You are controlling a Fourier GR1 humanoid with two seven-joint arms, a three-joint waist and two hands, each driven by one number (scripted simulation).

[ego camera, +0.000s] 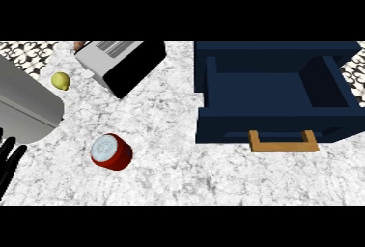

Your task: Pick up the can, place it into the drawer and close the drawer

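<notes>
The red can (112, 152) with a pale silvery top stands on the white speckled desk (178, 178) in the lower left of the frame, untouched. Just left of it, at the frame's left edge, the left hand (8, 161) rests with its black fingers straight and apart, holding nothing. The right hand does not show. Well apart to the right, the dark blue drawer (274, 91) stands open, its wooden handle (283, 142) facing the lower edge. In the upper left lie a yellow lemon (61, 80) and a grey toaster (121, 62).
</notes>
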